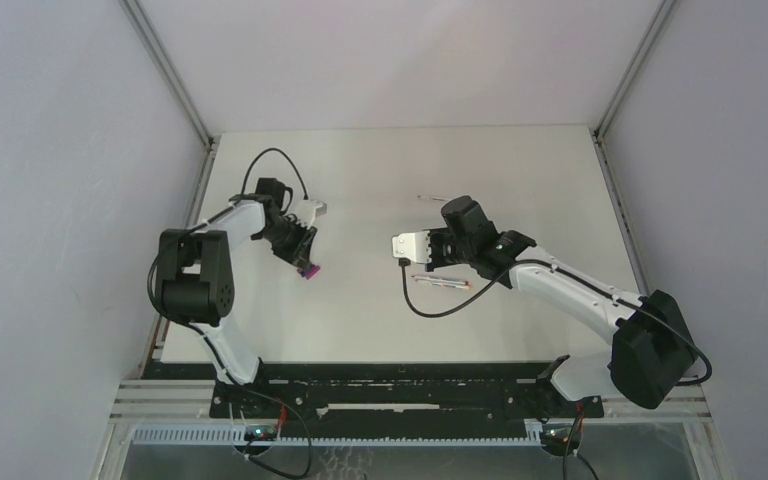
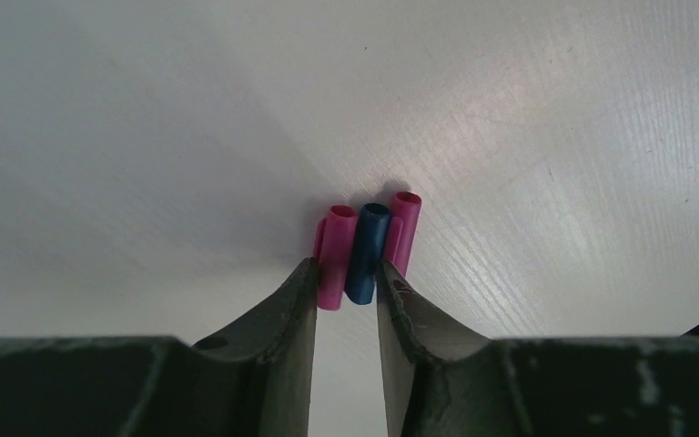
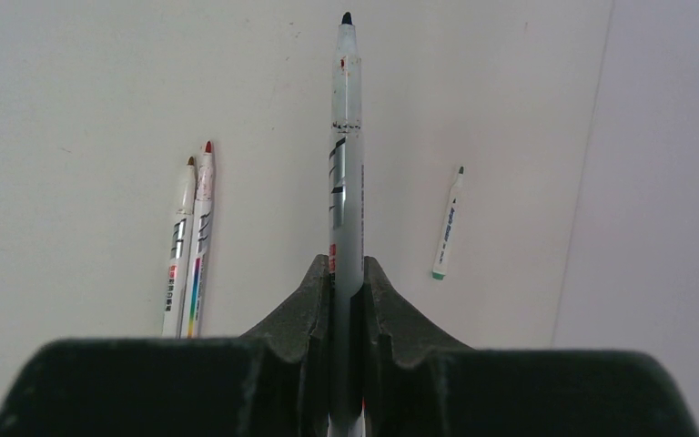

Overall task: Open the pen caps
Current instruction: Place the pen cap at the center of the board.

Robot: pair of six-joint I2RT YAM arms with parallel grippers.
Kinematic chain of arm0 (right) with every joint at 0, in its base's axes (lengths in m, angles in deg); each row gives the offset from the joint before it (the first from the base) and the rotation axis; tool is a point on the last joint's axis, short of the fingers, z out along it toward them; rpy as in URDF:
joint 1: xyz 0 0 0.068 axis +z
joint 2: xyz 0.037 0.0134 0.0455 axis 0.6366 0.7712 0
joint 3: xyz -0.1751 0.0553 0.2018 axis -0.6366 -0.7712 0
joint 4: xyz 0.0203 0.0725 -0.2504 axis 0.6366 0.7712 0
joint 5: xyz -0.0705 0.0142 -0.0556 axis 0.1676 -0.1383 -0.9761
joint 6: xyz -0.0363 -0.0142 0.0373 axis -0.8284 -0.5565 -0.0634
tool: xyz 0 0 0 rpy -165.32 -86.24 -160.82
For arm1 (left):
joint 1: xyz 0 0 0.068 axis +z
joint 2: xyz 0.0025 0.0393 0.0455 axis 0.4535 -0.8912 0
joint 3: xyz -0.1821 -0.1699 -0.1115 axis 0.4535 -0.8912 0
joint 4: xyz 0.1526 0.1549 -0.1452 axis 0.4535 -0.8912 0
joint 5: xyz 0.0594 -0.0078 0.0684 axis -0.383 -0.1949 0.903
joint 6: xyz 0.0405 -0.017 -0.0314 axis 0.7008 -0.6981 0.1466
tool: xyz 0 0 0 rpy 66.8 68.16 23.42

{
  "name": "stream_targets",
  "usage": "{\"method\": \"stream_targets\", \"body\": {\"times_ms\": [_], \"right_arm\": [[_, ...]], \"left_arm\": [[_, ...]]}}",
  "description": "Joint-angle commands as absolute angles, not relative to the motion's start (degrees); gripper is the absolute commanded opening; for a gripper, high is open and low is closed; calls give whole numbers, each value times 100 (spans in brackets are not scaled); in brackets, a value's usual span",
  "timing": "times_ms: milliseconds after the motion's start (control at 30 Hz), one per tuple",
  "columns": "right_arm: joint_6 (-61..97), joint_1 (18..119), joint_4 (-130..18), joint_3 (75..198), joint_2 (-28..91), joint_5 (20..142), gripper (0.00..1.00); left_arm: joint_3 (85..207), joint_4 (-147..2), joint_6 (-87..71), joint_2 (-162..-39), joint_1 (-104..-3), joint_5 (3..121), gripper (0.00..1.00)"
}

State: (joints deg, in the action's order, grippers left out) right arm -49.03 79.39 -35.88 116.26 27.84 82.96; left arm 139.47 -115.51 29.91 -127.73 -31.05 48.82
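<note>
Three pen caps lie side by side on the white table: a magenta cap (image 2: pixel 335 259), a blue cap (image 2: pixel 366 250) and a second magenta cap (image 2: pixel 403 232). My left gripper (image 2: pixel 346 273) stands open just behind them, its fingertips beside the first magenta cap and the blue one. From above the caps (image 1: pixel 308 270) show at that gripper's tip. My right gripper (image 3: pixel 347 269) is shut on an uncapped white pen (image 3: pixel 346 137) with a dark tip that points away from the jaws.
Two uncapped pens (image 3: pixel 189 241) lie together left of the held pen, seen from above as pens (image 1: pixel 442 282) below the right wrist. A green-ended pen (image 3: pixel 447 225) lies near the back wall. Grey walls enclose the table (image 1: pixel 380 160).
</note>
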Motion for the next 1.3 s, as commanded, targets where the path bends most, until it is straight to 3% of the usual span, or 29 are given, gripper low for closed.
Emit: {"method": "stream_targets", "body": {"times_ms": [0,500,867,1267], "right_arm": [[-4981,7983,-3652,11659,2723,8272,0],[-4926,7980,-3445,11765,2896,8254,0],[-4647,7558,-2929,12089,3236,8683,0],[-4118,6910,-1575,12825,4151,9349,0]], "left_arm": [[14106,-11463,2929,-12656,-3017,4747,35],[14051,-11280,2781,-12208,-2825,4740,38],[13981,-11208,2752,-11985,-2810,4677,48],[13971,-11167,2709,-11993,-2808,4659,51]]}}
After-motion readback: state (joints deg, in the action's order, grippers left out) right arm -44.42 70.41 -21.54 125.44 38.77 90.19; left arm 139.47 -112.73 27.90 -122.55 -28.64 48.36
